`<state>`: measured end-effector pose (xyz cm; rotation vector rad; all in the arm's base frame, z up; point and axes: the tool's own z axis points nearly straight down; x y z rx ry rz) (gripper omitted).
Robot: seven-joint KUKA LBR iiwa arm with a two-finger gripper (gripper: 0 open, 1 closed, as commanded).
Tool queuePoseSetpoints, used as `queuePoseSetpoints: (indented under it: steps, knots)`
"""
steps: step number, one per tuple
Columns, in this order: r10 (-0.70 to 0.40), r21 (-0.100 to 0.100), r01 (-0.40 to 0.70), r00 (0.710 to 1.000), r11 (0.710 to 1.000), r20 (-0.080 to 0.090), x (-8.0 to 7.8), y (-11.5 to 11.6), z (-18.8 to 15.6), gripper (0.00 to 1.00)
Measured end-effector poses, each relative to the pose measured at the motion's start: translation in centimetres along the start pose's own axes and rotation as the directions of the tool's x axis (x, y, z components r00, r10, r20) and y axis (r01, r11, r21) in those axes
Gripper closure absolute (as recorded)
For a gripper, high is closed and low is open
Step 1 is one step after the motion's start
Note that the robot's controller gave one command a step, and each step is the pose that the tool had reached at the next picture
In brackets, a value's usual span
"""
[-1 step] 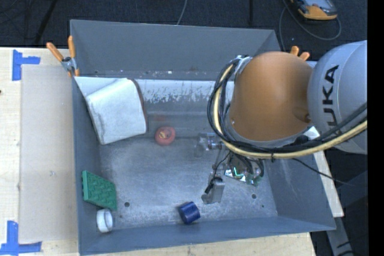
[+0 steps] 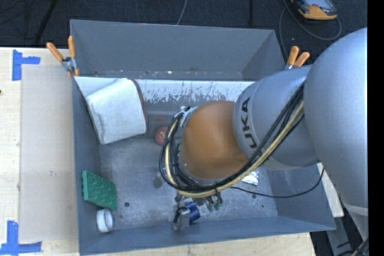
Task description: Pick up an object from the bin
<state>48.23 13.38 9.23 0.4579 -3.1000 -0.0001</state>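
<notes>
A white block (image 2: 117, 110), soft-looking and rolled or folded, is taken as the landmark; it is seen tilted against the far left corner of the grey bin (image 2: 174, 54). Below the white block, toward the near wall and slightly to its left, a green textured pad (image 2: 99, 189) is propped tilted against the left wall. Lower still from the white block, a small white cap (image 2: 104, 220) is found, close to the pad's lower edge yet apart from it. Just right of the white block's lower right corner, a small reddish round thing (image 2: 161, 136) is seen, close against the black cables (image 2: 170, 153) looped round the wrist. Further right and well below the white block, the gripper (image 2: 182, 220) is seen low, close to the near wall, pointing down at the floor. A small blue thing (image 2: 192, 213) is seen right at its tip, touching or just beside it. Whether it is pinched cannot be told, nor can it be told whether the claw is spread or pressed together. To the right of the white block, level with its lower half, the wrist's orange cover (image 2: 210, 141) is seen, from which the grey arm (image 2: 282, 117) is carried off rightward. Farthest right from the white block, a crumpled silvery scrap (image 2: 253, 178) is glimpsed beneath the arm.
</notes>
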Motion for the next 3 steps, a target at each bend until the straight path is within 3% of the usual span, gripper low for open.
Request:
queuePoseSetpoints:
  steps: [1, 2, 3]
  knots:
    - [-0.191, 0.006, 0.191, 0.981, 0.982, 0.013, 1.4, -7.1, 2.2, 0.00]
    - [-0.190, 0.002, 0.190, 0.982, 0.982, 0.008, 1.5, -6.9, 2.2, 1.00]
    - [-0.284, 0.008, 0.284, 0.959, 0.959, 0.017, -1.0, -7.3, -29.6, 1.00]
